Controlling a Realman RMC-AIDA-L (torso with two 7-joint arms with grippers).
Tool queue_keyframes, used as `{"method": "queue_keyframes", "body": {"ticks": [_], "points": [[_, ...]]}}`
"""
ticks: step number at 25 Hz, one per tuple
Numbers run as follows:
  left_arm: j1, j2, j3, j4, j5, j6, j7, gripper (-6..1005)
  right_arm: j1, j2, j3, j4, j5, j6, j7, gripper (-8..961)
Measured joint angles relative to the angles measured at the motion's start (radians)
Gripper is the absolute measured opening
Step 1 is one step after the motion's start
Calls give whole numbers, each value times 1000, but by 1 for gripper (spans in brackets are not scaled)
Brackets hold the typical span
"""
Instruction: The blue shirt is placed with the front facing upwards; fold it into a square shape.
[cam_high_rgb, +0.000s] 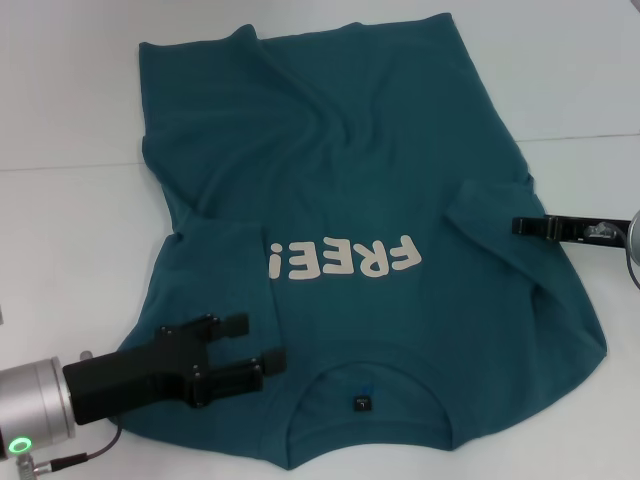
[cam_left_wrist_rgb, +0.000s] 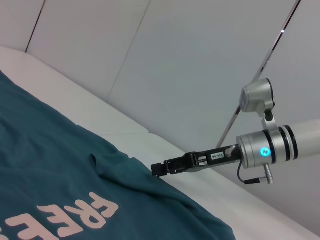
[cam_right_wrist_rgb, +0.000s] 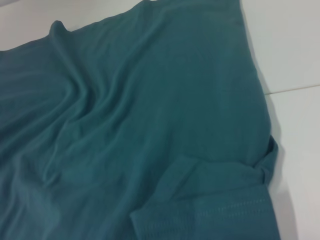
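The blue shirt (cam_high_rgb: 340, 170) lies front up on the white table (cam_high_rgb: 60, 230), collar nearest me, with the cream "FREE!" print (cam_high_rgb: 345, 260) reading upside down. Both sleeves are folded inward onto the body. My left gripper (cam_high_rgb: 255, 342) is open over the shirt's near left shoulder, beside the folded left sleeve (cam_high_rgb: 215, 260), with nothing between its fingers. My right gripper (cam_high_rgb: 518, 226) reaches in from the right, mostly open, its tip at the folded right sleeve (cam_high_rgb: 490, 215). In the left wrist view the right gripper (cam_left_wrist_rgb: 156, 170) touches the cloth (cam_left_wrist_rgb: 45, 165); a pinch cannot be made out. The right wrist view shows rumpled fabric (cam_right_wrist_rgb: 125, 100) and the sleeve hem (cam_right_wrist_rgb: 210, 210).
The shirt covers most of the table. Bare white table runs along the left side, the far edge and the right side (cam_high_rgb: 590, 90). A seam in the table top (cam_high_rgb: 580, 137) runs across at the right. Wrinkles bunch in the shirt's far half.
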Motion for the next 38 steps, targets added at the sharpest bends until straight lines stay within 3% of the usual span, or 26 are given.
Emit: {"method": "queue_keyframes", "body": {"ticks": [5, 16, 21, 30, 38], "points": [[0, 0, 0, 1, 0, -11, -1, 877, -2, 0, 3, 0, 0, 4, 0, 517], [0, 0, 0, 3, 0, -9, -7, 877, -17, -11, 2, -8, 3, 0, 1, 268], [-5, 0, 4, 3, 0, -7, -13, 877, -9, -9, -2, 0, -1, 12, 2, 247], [-8, 1, 7, 2, 0, -8, -16, 878, -8, -7, 1, 32, 2, 47, 5, 677], [-8, 3, 3, 4, 0, -7, -18, 878, 4, 1, -3, 42, 3, 63, 1, 666]]}}
